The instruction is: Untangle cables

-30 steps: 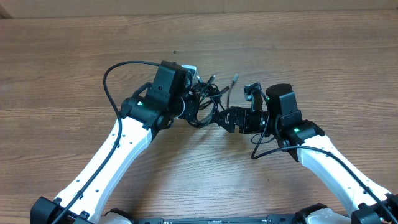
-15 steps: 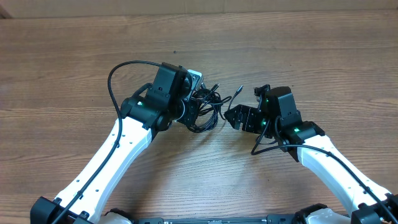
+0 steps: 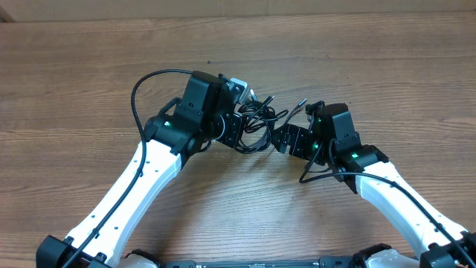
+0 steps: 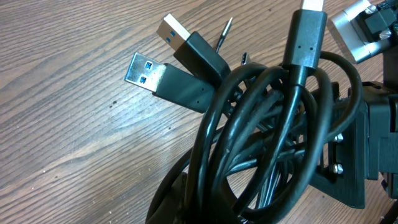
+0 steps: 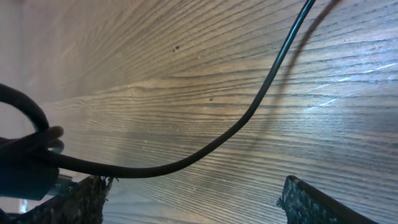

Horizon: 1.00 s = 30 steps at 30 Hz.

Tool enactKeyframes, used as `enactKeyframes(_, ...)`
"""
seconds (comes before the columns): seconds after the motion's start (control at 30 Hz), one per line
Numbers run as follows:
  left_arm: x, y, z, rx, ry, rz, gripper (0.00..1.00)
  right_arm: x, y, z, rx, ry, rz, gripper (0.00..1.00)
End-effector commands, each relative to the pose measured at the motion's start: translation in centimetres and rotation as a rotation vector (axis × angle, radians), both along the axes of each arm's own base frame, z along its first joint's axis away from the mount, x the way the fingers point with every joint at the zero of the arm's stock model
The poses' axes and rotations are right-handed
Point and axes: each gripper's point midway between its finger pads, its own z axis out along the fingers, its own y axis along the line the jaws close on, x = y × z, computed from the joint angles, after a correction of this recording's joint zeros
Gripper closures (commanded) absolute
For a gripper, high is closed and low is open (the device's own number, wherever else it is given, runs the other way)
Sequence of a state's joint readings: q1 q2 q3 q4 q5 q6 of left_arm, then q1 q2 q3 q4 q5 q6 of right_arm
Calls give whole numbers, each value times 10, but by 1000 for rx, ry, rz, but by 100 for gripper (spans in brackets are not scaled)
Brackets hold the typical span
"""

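The cables (image 3: pixel 259 125) are one knotted black bundle between my two grippers in the overhead view. In the left wrist view the bundle (image 4: pixel 267 124) fills the frame, with two silver USB plugs (image 4: pixel 146 70) pointing left and one plug pointing up. My left gripper (image 3: pixel 236 128) is shut on the bundle's lower loops; its fingers (image 4: pixel 205 208) are mostly hidden by cords. My right gripper (image 3: pixel 283 138) is open just right of the bundle. In the right wrist view its fingers (image 5: pixel 193 190) are spread, and one thin strand (image 5: pixel 249 118) crosses above the left finger without being gripped.
The wooden table (image 3: pixel 89 67) runs all round the arms. A thicker black cord (image 3: pixel 141 85) loops off the left arm. A loose silver-tipped cable end (image 3: pixel 301 104) sticks out over the right gripper. The right gripper's black body (image 4: pixel 348 162) sits close against the bundle.
My left gripper has carried the bundle rightward, closer to the right gripper. The right gripper drew back a little from the bundle. The loose cable end swung right.
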<state>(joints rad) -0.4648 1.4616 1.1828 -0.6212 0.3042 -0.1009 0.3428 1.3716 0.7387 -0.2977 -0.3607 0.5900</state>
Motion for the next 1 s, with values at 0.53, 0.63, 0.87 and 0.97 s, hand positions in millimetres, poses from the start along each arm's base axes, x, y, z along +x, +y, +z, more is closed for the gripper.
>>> enactKeyframes(0.53,-3,-5,10,-31,0,-18,96,16,19,34,161,-69,-25,11)
enactKeyframes(0.63,-3,-4,10,-30,2,-18,96,19,20,38,169,-92,-23,12)
enactKeyframes(0.87,-8,0,4,-6,29,-16,96,27,23,48,189,-144,-20,14)
enactKeyframes(0.97,-11,1,2,5,36,-25,96,29,24,53,197,-164,-18,14)
